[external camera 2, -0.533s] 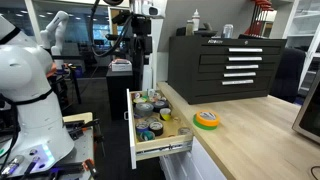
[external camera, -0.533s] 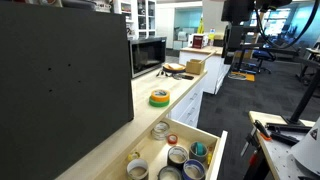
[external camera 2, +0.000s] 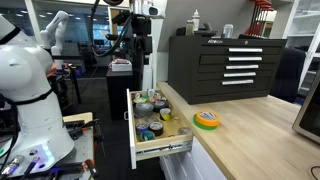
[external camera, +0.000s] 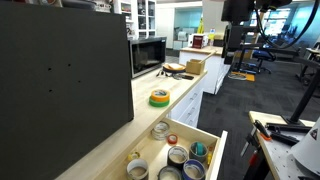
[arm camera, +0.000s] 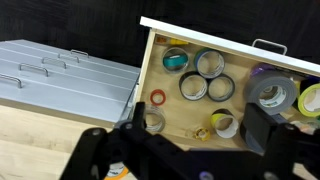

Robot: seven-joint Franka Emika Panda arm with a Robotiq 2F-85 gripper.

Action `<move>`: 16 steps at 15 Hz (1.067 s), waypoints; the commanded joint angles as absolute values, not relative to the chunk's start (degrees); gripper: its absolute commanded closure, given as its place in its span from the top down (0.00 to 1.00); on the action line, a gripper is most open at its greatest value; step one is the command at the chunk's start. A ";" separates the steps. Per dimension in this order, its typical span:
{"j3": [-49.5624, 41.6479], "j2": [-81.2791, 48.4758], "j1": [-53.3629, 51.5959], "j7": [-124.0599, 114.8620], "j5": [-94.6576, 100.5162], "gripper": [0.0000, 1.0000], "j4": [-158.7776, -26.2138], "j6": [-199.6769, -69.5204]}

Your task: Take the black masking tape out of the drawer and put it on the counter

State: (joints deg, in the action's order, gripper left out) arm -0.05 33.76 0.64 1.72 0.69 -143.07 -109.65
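A: Wrist view looks straight down into the drawer [arm camera: 146, 72]; it's pulled out and full of tape rolls.

B: And the claw [arm camera: 178, 135]?

A: Spread wide; one dark finger low on the left, the other low on the right, nothing between them but open air; it's above the drawer, touching no roll.

B: Where's the black masking tape [arm camera: 193, 86]?

A: Lying flat near the middle of the drawer, a black ring with a paler core; two more dark-rimmed rolls sit just beside it, so the pick is a close call; a teal roll [arm camera: 175, 60] lies toward the white front, a fat grey roll [arm camera: 268, 94] off to the right, a thin red ring [arm camera: 157, 97] near the left wall.

B: Anything on the surface [external camera 2: 250, 135]?

A: In both exterior views the yellow-and-green roll [external camera: 159, 98] lies flat on the cream top, close beside the drawer [external camera 2: 165, 150]; behind it in an exterior view stands a black tool chest [external camera 2: 230, 62].

B: And the arm?

A: The arm [external camera 2: 138, 18] hangs from high up over the drawer's far end in an exterior view; the claw's opening can't be read from there; only the wrist view shows it.
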 commanded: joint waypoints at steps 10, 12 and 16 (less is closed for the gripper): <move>-0.23 33.74 0.42 1.61 0.79 1.00 -142.96 -109.51; -0.23 33.74 0.42 1.61 0.79 1.00 -142.96 -109.51; 0.02 32.19 -0.02 1.42 0.29 1.00 -144.19 -112.42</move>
